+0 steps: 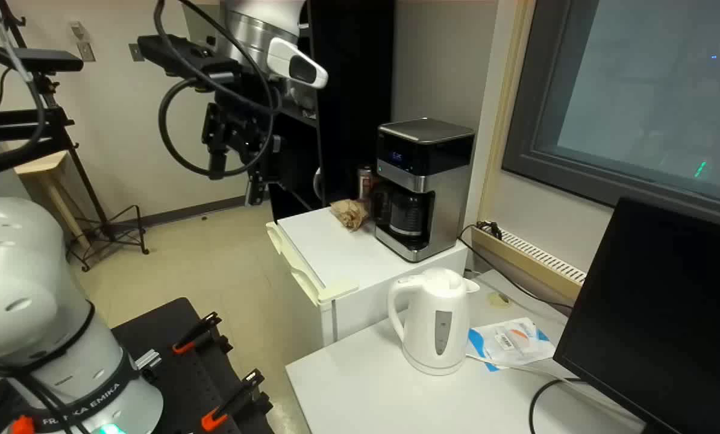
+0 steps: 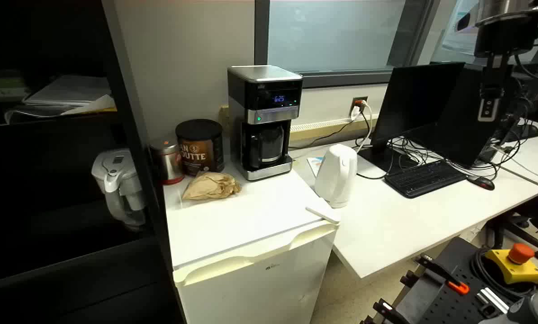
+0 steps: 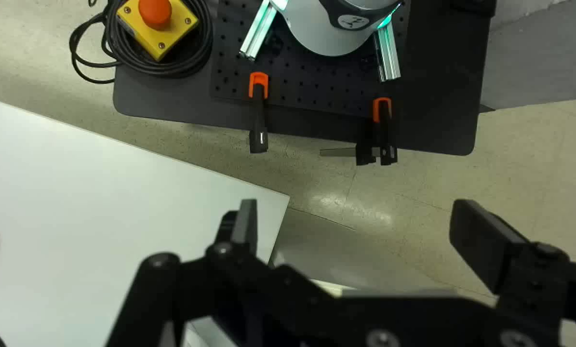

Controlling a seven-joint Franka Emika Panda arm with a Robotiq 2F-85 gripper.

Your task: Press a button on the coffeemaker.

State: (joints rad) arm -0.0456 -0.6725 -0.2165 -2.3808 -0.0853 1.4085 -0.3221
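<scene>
Black-and-silver coffeemaker (image 2: 244,135): stood upright on a small white fridge (image 2: 250,292), display (image 2: 279,99) lit at 6:25, dark carafe (image 2: 271,146) seated in its lower bay. Brown paper bag (image 2: 210,186): lay crumpled on the same fridge, near the coffeemaker. Dark lidded canister (image 2: 201,150): stood between the coffeemaker and a steel vessel (image 2: 166,159) with a red base. White kettle (image 2: 334,177): stood upright on the adjoining white tabletop (image 2: 399,229), near the coffeemaker but apart. Blue-and-white packet (image 1: 513,342): lay just beside the kettle. Black monitor (image 2: 413,101), keyboard (image 2: 424,178) and mouse (image 2: 481,182): occupied the same tabletop. Claw (image 3: 355,219): hung well apart from the coffeemaker in both exterior views; fingers (image 3: 480,246) were spread wide in the wrist view, holding nothing. Yellow box (image 3: 172,38) with red button (image 3: 155,12): rested on a dark stand (image 3: 437,120), amid coiled cable (image 3: 186,65).
</scene>
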